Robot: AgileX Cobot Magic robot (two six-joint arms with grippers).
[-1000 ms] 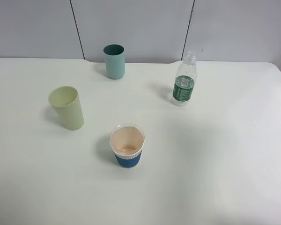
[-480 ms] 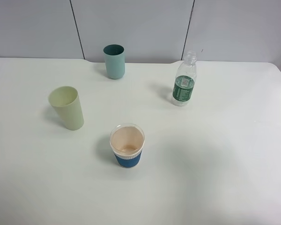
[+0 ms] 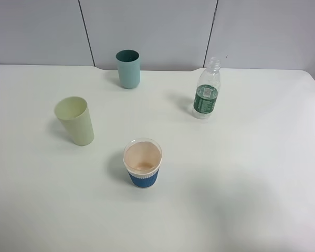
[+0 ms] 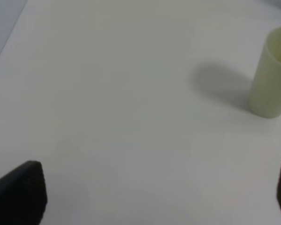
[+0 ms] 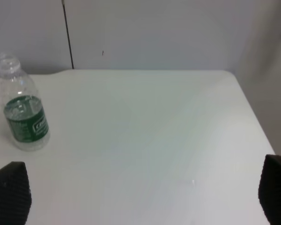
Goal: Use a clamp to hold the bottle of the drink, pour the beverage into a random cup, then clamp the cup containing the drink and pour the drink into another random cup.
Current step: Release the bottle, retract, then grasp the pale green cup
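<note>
One upright bottle [image 3: 206, 89] on table [image 3: 252, 173]

**Both our grippers stand wide open**

We hold our left gripper [image 4: 152, 197] with its jaws spread wide, its two dark ribbed fingertips [image 4: 18, 192] showing only at opposite edges of its wrist camera's frame. Our right gripper [image 5: 143, 194] is posed alike, jaws far apart, black textured fingertips [image 5: 9, 192] at either side of its own view, both of our grippers empty
</note>
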